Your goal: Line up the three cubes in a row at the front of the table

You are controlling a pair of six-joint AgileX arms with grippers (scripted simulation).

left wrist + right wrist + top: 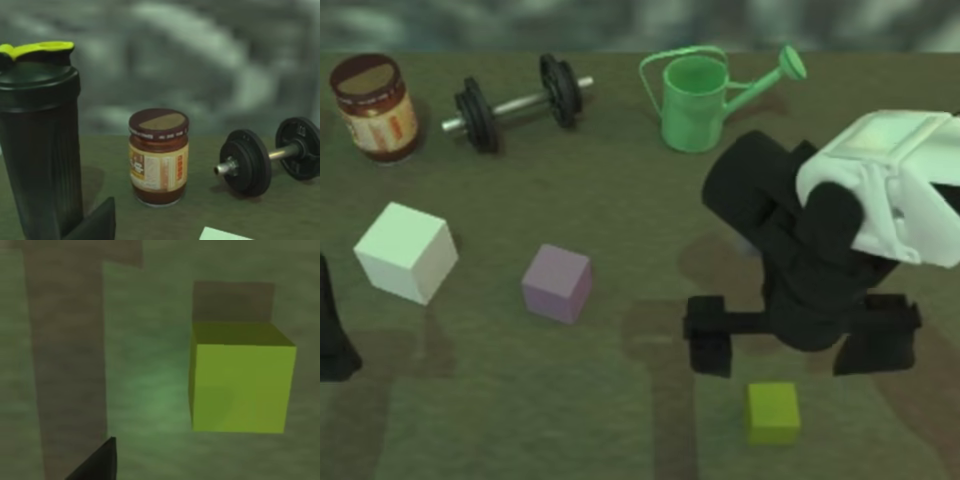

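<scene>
Right gripper (pixel 800 345): your black fingers are spread wide, hovering just behind the small yellow-green cube (pixel 773 411), not touching it.
Yellow-green cube: on the dark olive felt-like table (pixel 620 430), front right.
Lilac-pink cube (pixel 557 283): left of the yellow-green cube, farther back.
Mint-white cube (pixel 406 251): left of the lilac one.
Left gripper (pixel 332 340): at the table's left edge; I cannot tell its fingers.

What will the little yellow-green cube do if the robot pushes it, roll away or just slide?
Probably slide. The small yellow-green cube sits flat on the table, with flat faces and sharp edges, so nothing lets it roll. It looks stiff and matte, so it likely will not squash or slip easily. Being small, it might twist a bit if pushed off-centre.
</scene>
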